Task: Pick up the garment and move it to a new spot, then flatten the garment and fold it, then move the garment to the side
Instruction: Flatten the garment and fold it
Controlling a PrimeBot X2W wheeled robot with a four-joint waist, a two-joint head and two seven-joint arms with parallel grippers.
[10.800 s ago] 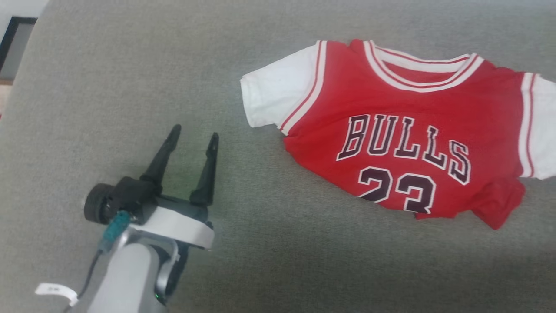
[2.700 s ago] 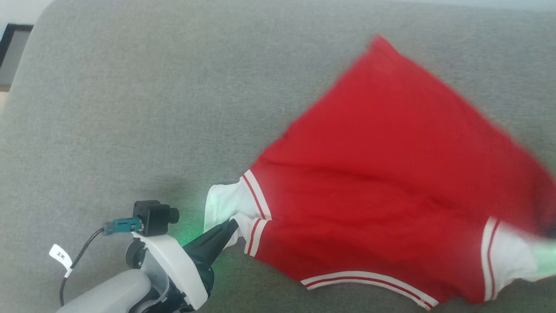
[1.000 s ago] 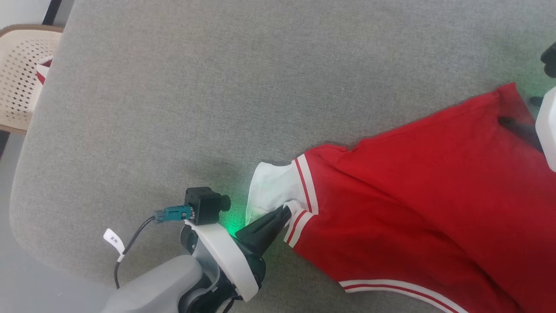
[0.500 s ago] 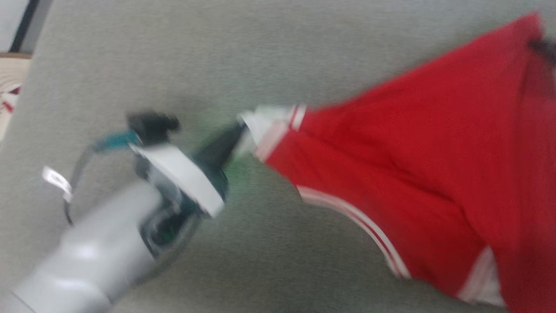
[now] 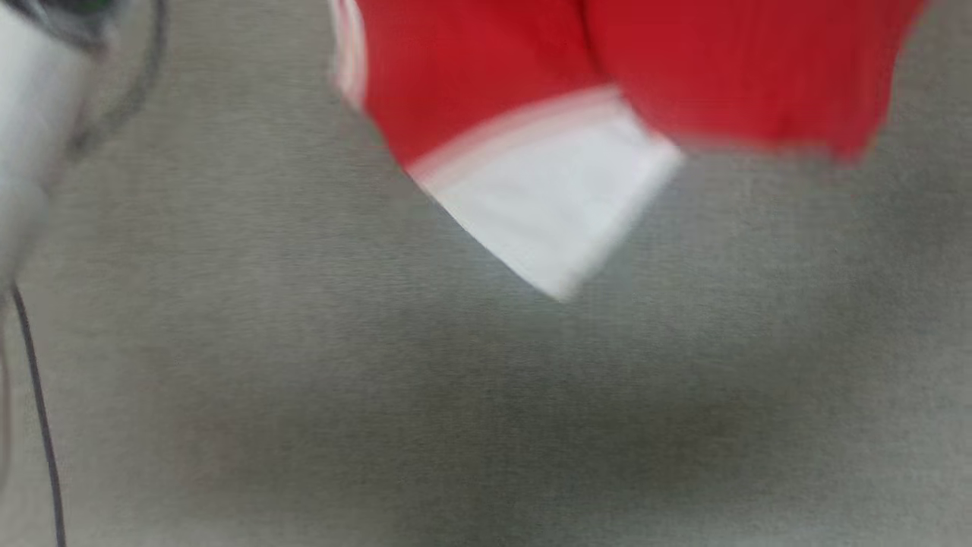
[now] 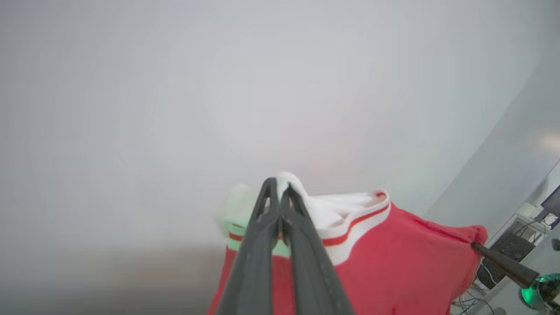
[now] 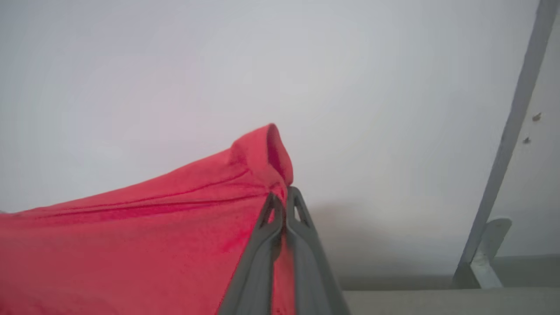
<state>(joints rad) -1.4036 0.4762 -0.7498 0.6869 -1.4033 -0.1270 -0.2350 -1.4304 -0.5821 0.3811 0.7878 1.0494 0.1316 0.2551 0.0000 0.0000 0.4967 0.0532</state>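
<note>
Jersey (image 5: 486, 68) is now off the grey padded surface (image 5: 486, 425), hanging in the air above it and stretched btwn both tools. A sec ago it lay on that surface w/ only one sleeve pinched. The far red corner was loose, w/ the right tool spread beside it.

That's the change: the right tool (image 7: 284, 194) has pressed together on that red corner, a small fold of cloth poking past its tips, and both arms have gone up. Left tool (image 6: 278, 186) pinches the white held sleeve (image 6: 332, 210) near the red-white striped trim, same hold as before, tips tight w/ no gap. In the left wrist view the right tool sits at the other end of the cloth, red fabric spanning across.

Head view is badly blurred and its framing has shifted a lot, i.e. the camera moved, so that's no slide of the jersey. It does give the red body at the top edge and the free sleeve (image 5: 554, 213) dangling below, seemingly clear of the surface. Pale left forearm (image 5: 26, 129) is at the left edge w/ a dark cable (image 5: 38, 425) trailing down. No print visible, so can't tell which face is toward the camera.

For the task: pick-up looks done, and a two-point hold suits carrying and laying it out flat. Still to do: set down at the new spot, flatten, fold, move aside. Risk: thin corner pinches may slip if swung fast.
</note>
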